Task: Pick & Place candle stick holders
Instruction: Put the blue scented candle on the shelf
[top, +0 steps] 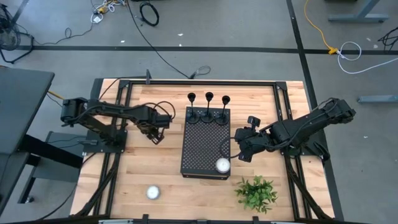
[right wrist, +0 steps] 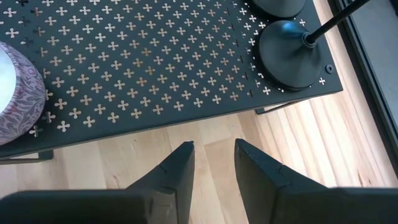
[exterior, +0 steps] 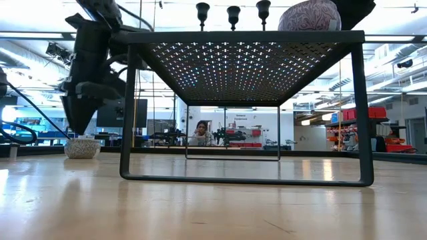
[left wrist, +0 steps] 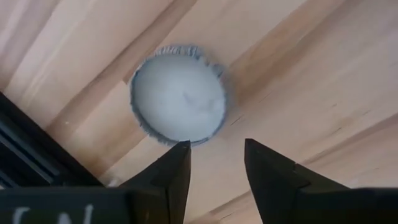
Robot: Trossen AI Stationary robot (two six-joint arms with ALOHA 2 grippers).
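Three black candle stick holders stand upright on their round bases along the far end of the black perforated box; their top cups show above it in the low view. My left gripper points down, open, just above a small white candle that sits on the table to the left of the box. My right gripper hangs open at the box's right side, near one holder's base, with nothing between its fingers.
A patterned white candle sits on the box's near right corner. Another white candle lies on the table near the front edge, and a small green plant stands at the front right. Black rails run along both table sides.
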